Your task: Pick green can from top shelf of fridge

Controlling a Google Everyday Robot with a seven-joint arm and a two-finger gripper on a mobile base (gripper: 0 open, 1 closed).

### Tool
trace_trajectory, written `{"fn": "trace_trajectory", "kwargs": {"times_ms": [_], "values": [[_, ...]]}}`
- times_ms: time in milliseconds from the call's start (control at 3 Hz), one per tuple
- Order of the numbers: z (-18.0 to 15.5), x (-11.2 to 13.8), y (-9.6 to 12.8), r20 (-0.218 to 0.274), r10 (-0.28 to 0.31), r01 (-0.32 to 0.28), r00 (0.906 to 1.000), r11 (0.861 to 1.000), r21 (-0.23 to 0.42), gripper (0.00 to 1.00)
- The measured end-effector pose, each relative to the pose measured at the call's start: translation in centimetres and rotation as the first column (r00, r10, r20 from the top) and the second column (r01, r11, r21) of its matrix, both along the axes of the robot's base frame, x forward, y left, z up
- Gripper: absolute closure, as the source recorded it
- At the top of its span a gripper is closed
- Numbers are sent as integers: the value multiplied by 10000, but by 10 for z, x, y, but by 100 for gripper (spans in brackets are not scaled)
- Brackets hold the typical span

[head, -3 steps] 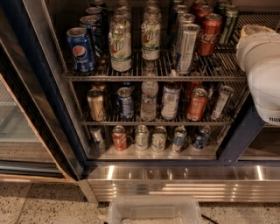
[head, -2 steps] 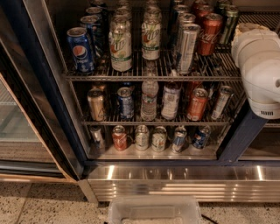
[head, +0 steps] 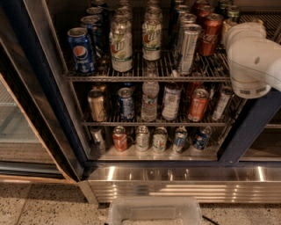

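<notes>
One white arm at upper right of fridge; tool beside green can on top shelf, grip state impossible to tell.

Pepsi can stands beside pale can.

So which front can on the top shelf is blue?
The Pepsi can, far left on the top shelf; front neighbours are pale, silver or red. The gripper is hidden beyond the white arm at right.
</notes>
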State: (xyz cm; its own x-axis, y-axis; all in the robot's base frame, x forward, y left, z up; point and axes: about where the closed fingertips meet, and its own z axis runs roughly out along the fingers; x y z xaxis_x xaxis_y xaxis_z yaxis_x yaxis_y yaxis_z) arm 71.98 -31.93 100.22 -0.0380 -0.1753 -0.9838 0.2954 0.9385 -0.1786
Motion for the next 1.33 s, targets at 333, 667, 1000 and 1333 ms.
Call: {"fn": "trace_trajectory", "kwargs": {"times_ms": [333, 667, 1000, 1333], "values": [[1, 1, 0, 18, -4, 4, 10000, 10000, -3, 60], [1, 1, 0, 18, -4, 4, 10000, 10000, -3, 77], [1, 1, 0, 19, -4, 4, 10000, 10000, -3, 99], [1, 1, 0, 19, -4, 4, 10000, 10000, -3, 95]]}}
